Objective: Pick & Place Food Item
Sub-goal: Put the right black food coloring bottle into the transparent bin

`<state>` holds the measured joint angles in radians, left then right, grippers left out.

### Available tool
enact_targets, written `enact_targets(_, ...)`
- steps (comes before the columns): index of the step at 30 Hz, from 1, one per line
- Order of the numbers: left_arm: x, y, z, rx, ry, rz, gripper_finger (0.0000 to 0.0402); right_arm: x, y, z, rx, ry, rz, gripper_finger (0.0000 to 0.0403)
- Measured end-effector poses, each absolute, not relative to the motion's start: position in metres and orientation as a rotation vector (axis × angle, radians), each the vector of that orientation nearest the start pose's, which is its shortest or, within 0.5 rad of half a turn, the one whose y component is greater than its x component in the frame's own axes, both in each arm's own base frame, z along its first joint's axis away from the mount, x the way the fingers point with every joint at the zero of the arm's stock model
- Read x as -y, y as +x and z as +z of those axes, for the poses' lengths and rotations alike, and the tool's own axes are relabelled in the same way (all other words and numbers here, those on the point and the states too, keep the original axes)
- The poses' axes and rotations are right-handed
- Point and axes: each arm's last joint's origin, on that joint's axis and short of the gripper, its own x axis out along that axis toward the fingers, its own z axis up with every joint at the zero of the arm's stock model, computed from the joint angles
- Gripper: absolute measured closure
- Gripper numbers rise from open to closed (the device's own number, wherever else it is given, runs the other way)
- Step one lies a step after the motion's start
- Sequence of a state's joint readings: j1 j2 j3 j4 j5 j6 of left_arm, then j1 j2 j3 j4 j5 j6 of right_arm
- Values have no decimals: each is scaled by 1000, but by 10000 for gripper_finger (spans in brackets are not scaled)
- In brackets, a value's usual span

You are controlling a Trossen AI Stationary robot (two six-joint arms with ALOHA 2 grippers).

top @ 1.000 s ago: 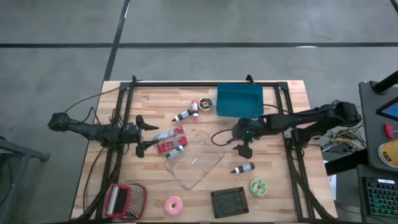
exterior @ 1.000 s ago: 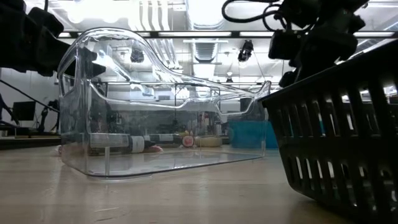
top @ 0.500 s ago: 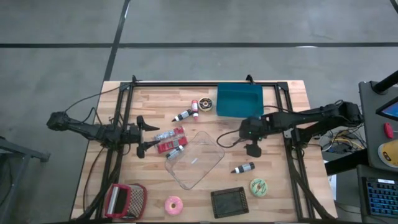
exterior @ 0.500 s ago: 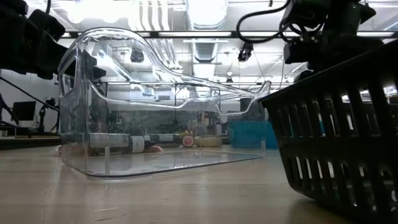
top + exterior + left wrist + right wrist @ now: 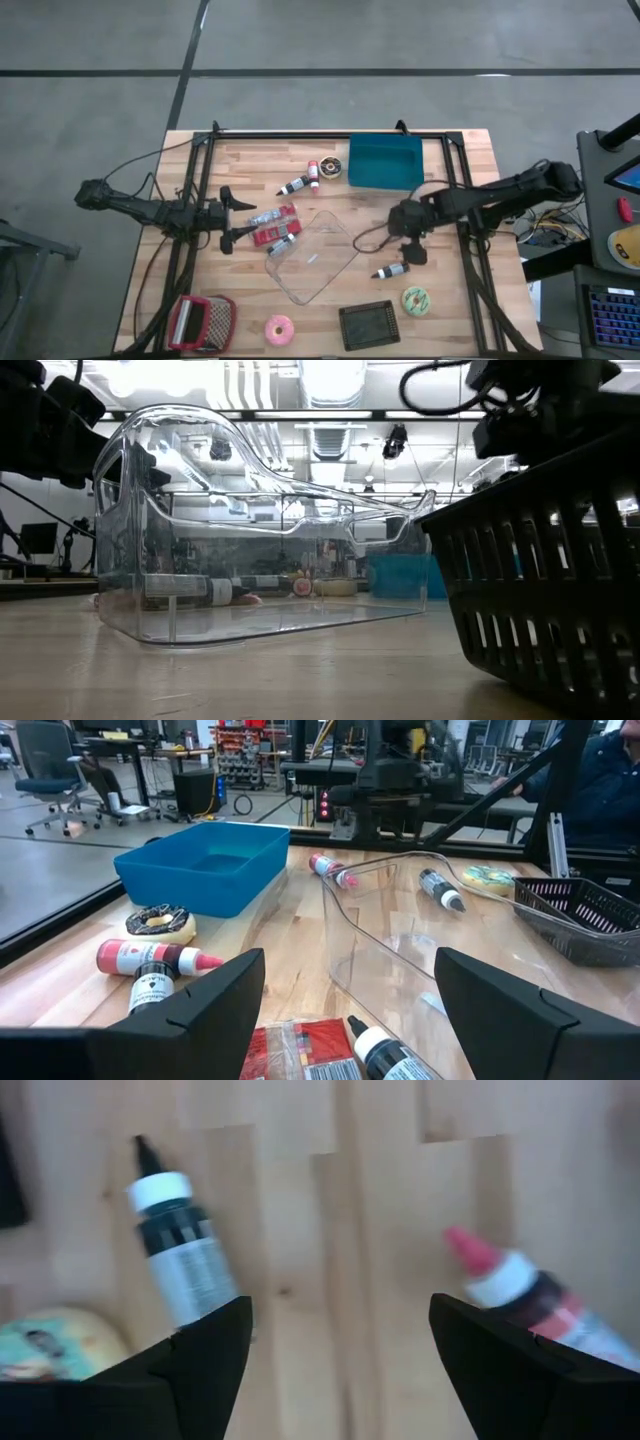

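Clear plastic bin (image 5: 313,257) sits mid-tabletop (image 5: 460,310) with nothing inside that I can make out, and the blue tub (image 5: 385,162) at the far edge looks bare too. A small black mesh basket (image 5: 367,324) sits near the front edge, contents hard to tell.

Right tool (image 5: 411,249) hangs fingers spread, gripping nothing, right over a black-capped bottle (image 5: 391,270) lying on the wood; a green-frosted donut (image 5: 415,300) is just beside that bottle. Left tool (image 5: 232,218) waits at the left side, also spread wide and holding nothing, next to a red packet (image 5: 274,227) and another bottle.

Tabletop is light butcher-block wood with a black frame around it. Room behind is a workshop with office chairs, shelving, and ceiling lights.
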<state>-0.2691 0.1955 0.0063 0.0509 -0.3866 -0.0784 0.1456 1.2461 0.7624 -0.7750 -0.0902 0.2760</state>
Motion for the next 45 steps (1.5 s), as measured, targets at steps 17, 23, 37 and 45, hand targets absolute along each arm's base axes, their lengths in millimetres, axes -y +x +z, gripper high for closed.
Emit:
enact_targets(17,18,106,154,-128,-37,123,105,-86,204,202,-1204,239,49,106)
enact_targets(23,18,106,154,-131,-36,124,105,-97,212,192,-1261,185,41,106)
enact_targets(37,18,106,154,-135,-34,126,105,-127,238,170,-1449,29,51,106)
enact_targets(45,18,106,153,-139,-33,127,105,-136,246,157,-1488,-1,48,106)
